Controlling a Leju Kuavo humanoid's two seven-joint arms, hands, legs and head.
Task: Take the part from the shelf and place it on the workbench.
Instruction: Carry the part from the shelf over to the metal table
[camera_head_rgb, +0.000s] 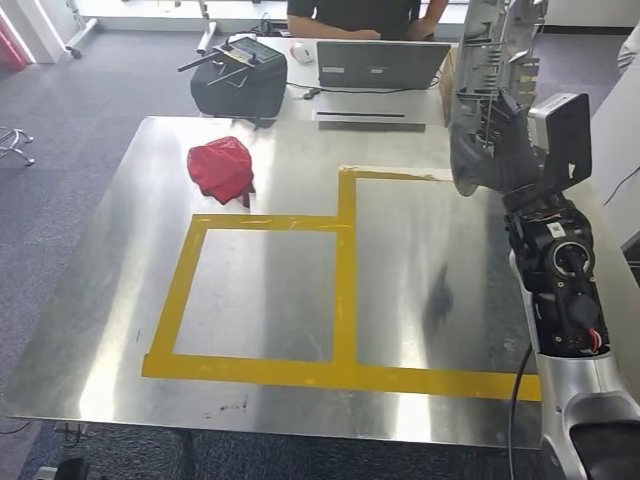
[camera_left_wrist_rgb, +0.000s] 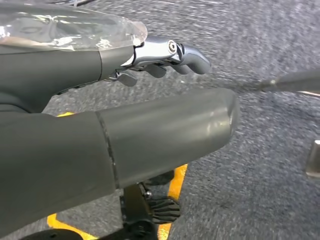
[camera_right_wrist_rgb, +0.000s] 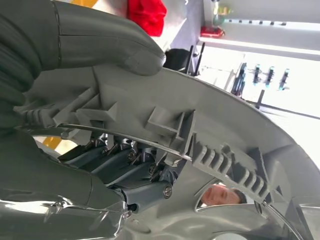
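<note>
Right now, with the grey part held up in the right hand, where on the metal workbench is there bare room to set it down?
Both yellow-taped rectangles on the workbench are bare: the left one below the red cloth, and the larger right one under the right hand holding the grey part. Only the cloth lies on the workbench, toward the far left; the black case and laptop are on a separate table beyond it.

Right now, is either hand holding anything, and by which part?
The right hand grips the grey plastic part at its lower end, ribbed side toward the fingers. The left hand holds nothing.
</note>
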